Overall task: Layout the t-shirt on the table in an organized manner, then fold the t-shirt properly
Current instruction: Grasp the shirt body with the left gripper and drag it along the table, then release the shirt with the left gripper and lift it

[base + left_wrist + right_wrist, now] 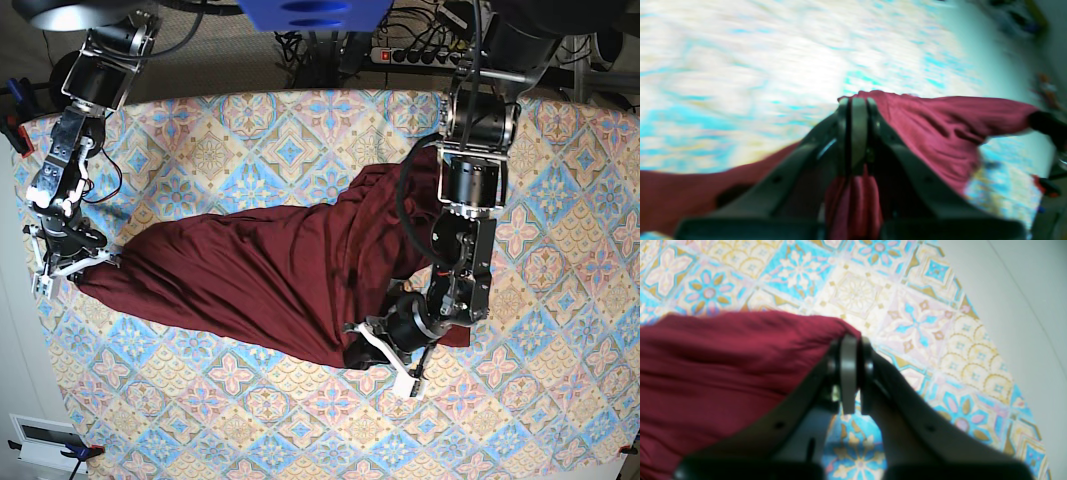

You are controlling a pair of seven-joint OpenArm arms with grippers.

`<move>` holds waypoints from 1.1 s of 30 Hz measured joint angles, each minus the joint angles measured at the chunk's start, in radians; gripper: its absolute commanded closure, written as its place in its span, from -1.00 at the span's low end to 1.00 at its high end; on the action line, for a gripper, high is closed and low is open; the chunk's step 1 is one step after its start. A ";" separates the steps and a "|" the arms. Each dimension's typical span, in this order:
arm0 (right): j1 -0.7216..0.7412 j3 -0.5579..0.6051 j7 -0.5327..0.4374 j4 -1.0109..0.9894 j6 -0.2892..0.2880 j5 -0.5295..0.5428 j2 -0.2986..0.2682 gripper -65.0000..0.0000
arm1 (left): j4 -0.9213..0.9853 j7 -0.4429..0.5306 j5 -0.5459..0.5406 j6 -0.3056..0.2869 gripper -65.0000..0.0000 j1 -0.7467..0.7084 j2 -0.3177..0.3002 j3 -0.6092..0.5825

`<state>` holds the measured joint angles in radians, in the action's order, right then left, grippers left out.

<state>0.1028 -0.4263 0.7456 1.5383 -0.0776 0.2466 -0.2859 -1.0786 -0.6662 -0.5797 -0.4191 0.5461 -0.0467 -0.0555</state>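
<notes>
Left wrist view: badly blurred. The left end effector [858, 110] is clamped narrow on a fold of the t-shirt [940, 130], cloth bunched between its fingers.

Right wrist view: the right end effector [851, 353] is pinched onto the t-shirt's edge, the patterned desk [923, 323] beyond it.

Base view: the t-shirt lies stretched across the desk's middle, one end effector at each end. The fabric judges thin, limp and light; hems and corners are the sound holds. Sleeves and neckline cannot be made out among the folds.

No readable text, labels, numbers anywhere (wrist views blurred).
</notes>
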 measured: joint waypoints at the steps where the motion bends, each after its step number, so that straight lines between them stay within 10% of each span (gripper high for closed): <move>1: 0.000 0.000 0.000 0.000 0.000 0.000 0.000 1.00 | 0.000 0.000 -0.002 -0.001 1.00 0.002 -0.007 0.016; 15: 0.003 0.085 -0.004 0.004 0.002 -0.004 -0.008 1.00 | 0.314 0.106 0.004 0.001 0.99 0.243 -0.158 0.200; 28: 0.289 0.227 -0.007 -0.325 -0.006 -0.011 -0.008 0.65 | 0.322 0.114 0.099 -0.002 0.99 0.239 -0.148 0.198; 33: 0.399 0.229 -0.073 -0.476 0.000 -0.256 -0.039 0.46 | 0.324 0.015 0.103 0.000 0.99 0.140 -0.150 0.198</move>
<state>0.5014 -0.1970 0.6724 1.0622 -0.0780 -0.0097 -0.3248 -0.7544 -0.6510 -0.4767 -0.4194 0.6857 -0.1967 0.1421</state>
